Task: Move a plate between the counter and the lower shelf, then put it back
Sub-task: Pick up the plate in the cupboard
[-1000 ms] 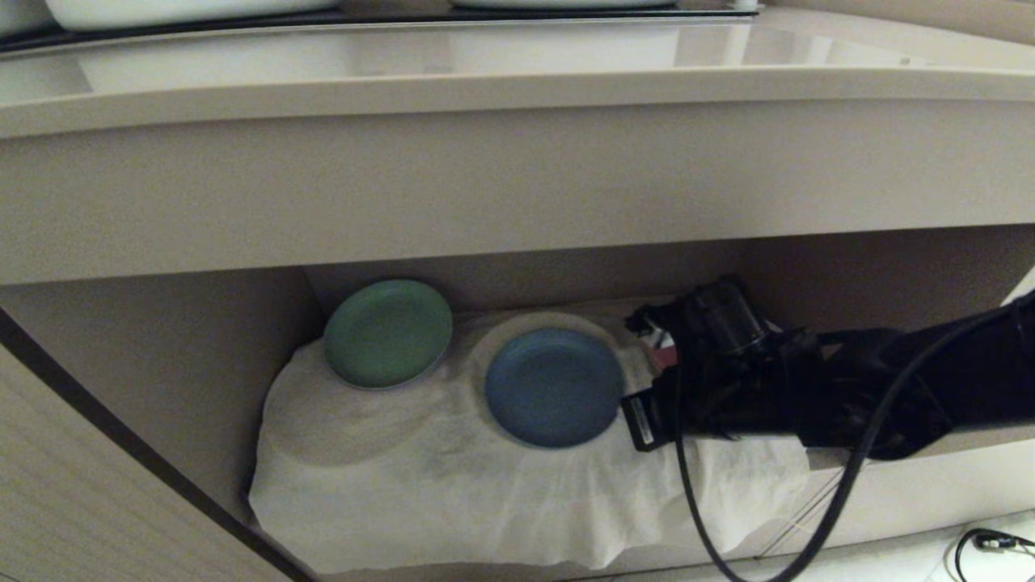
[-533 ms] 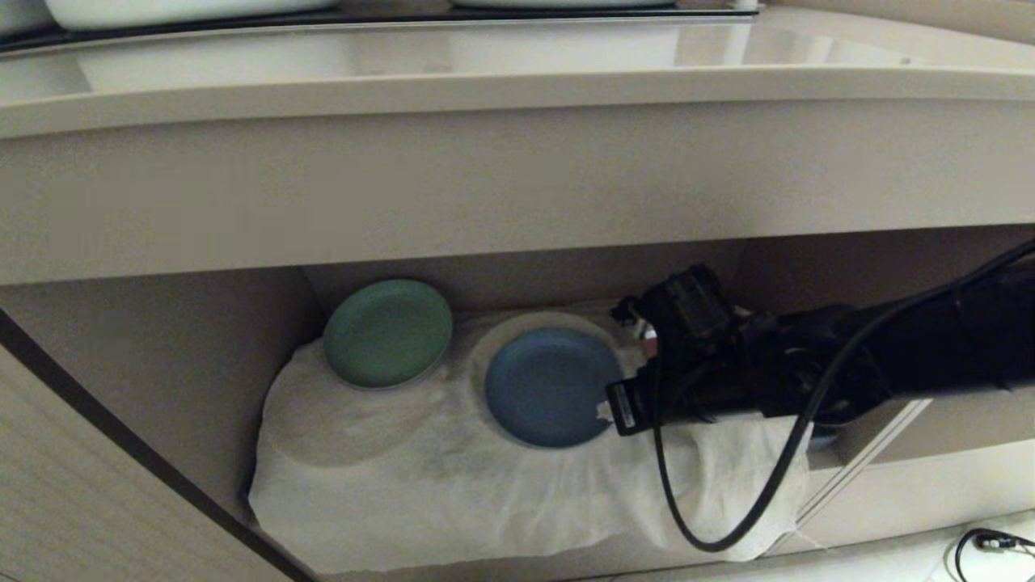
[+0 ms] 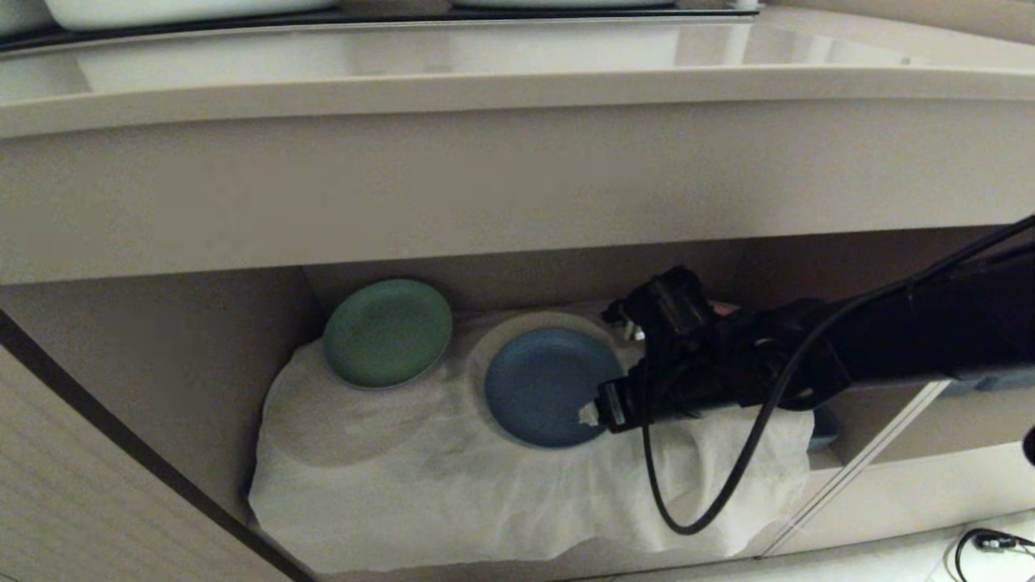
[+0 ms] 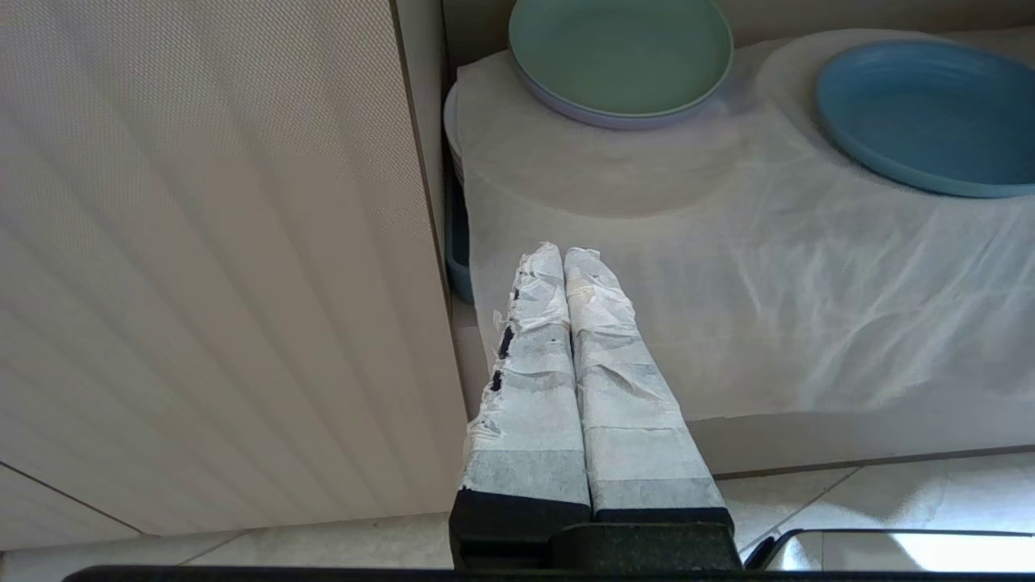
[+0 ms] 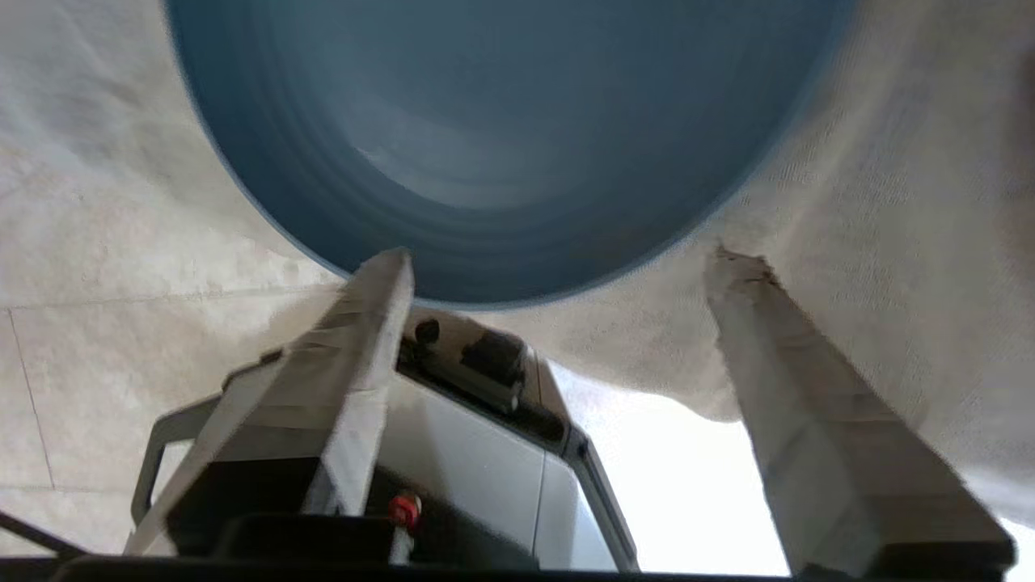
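Under the desk [image 3: 517, 81], I am looking into the lower shelf [image 3: 202, 380], where the white cloth [image 3: 453, 493] is covering its base. I am seeing the plate [image 3: 543, 386] lying flat on that cloth beside a green plate [image 3: 388, 331]. My right claw [image 3: 602, 392] is sitting at the blue plate's near rim with its fingers [image 5: 368, 323] spread wide and gripping nothing. By my judgement the plate is resting on the shelf, so the lift to the desk is not yet done. Only the left wrist view is showing the left claw [image 4: 563, 259], pressed shut and parked outside the shelf; only the right wrist view is showing the open gap.
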